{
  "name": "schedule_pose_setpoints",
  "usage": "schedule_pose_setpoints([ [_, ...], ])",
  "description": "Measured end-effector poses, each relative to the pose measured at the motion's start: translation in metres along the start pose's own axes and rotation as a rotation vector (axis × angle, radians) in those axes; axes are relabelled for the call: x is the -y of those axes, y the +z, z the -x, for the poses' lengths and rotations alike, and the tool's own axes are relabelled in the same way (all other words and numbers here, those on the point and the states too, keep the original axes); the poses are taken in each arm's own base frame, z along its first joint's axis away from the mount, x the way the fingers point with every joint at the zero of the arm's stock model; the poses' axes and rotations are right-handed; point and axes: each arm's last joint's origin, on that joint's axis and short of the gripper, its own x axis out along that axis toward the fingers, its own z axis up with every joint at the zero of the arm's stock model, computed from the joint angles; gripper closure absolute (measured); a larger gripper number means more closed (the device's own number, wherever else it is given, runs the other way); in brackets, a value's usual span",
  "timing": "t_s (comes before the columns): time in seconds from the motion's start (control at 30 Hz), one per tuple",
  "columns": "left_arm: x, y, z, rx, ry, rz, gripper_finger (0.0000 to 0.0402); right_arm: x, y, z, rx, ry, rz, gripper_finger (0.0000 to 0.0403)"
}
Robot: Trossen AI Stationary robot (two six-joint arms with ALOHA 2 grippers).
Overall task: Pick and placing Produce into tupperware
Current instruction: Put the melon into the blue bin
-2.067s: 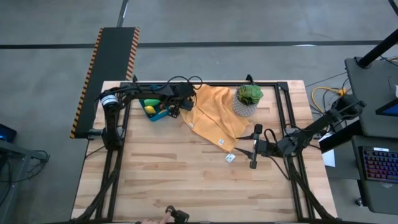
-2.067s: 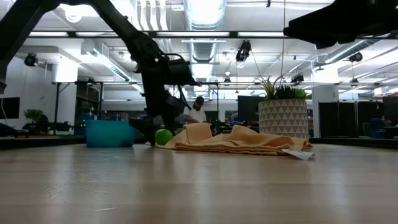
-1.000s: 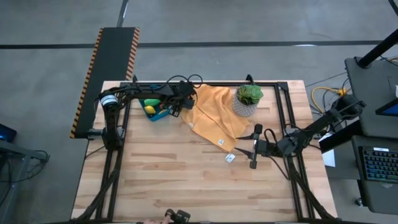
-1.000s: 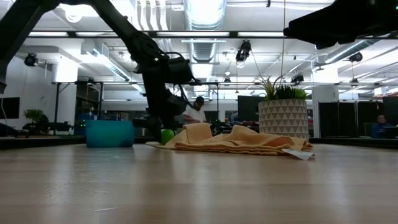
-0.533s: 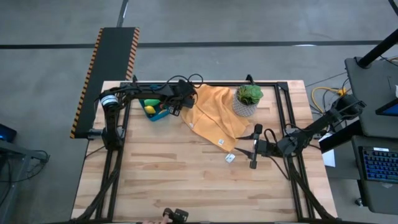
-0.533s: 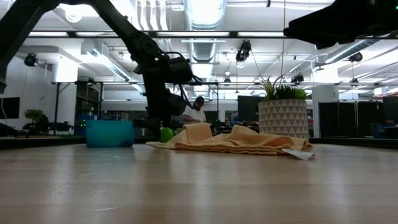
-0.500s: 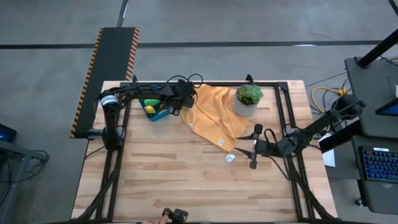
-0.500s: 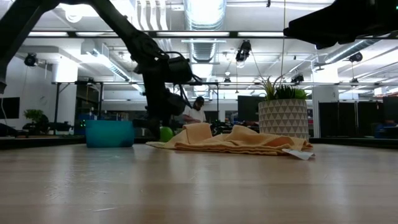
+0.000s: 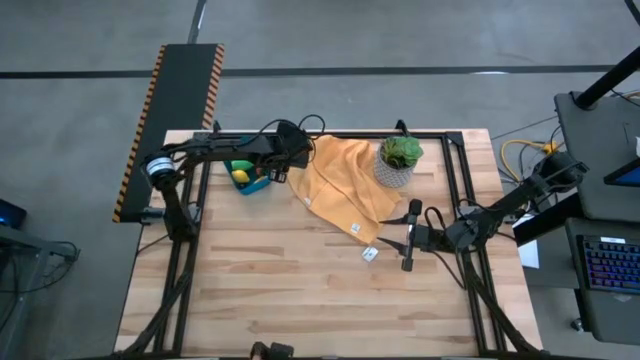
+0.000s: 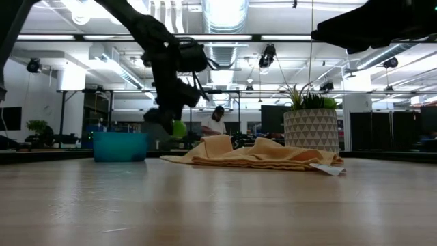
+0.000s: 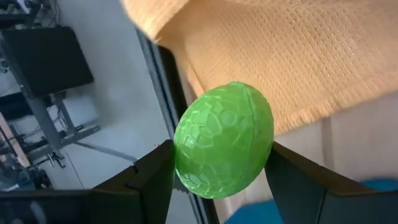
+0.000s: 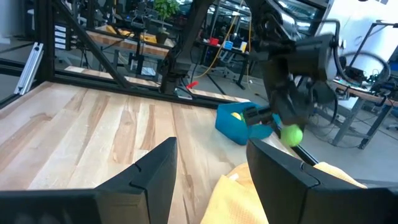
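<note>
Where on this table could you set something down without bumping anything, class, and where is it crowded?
Free: the bare wood of the table along its near side, below the orange cloth. Crowded: the far edge, where the blue container, left gripper holding a green ball, cloth and potted plant cluster.

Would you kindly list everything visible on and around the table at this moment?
Green ball: one, green, lifted off the table in the left tool.
Tupperware: one, blue, far left, yellow produce inside.
Cloth: one, orange-yellow, far centre.
Potted plant: one, green in pale pot, beside the cloth.
Small tag: one, white, near the cloth's corner.
Person: one, in the room behind.
Left tool: shut on the green ball.
Right tool: open, waiting at right.
</note>
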Motion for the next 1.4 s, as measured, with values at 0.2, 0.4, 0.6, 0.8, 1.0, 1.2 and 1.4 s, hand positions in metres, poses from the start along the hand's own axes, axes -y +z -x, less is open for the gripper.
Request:
schedule_pose_setpoints([
  [0.2,-0.005,-0.021,0.029,-0.045,-0.021,0.093,0.0196,0.0,0.0,0.0,0.0,0.0,-0.003,0.0216],
  [0.4,-0.006,-0.049,0.058,-0.041,0.005,0.196,0.0196,0.0,0.0,0.0,0.0,0.001,-0.014,0.0216],
  [0.6,0.009,-0.08,0.073,-0.051,0.025,0.243,0.0196,0.0,0.0,0.0,-0.001,0.001,-0.021,0.0216],
  [0.8,0.03,-0.099,0.07,-0.075,0.009,0.23,0.0196,0.0,0.0,0.0,-0.001,0.002,-0.024,0.0216],
  [1.0,0.035,-0.102,0.069,-0.079,0.007,0.228,0.0196,0.0,0.0,0.0,0.0,0.002,-0.033,0.0216],
  [1.2,0.034,-0.102,0.069,-0.085,0.016,0.228,0.0194,0.0,0.001,0.0,0.002,0.001,-0.034,0.0216],
  [1.4,0.033,-0.102,0.069,-0.102,0.041,0.255,0.0156,0.0,0.001,0.0,0.002,0.001,-0.033,0.0216],
])
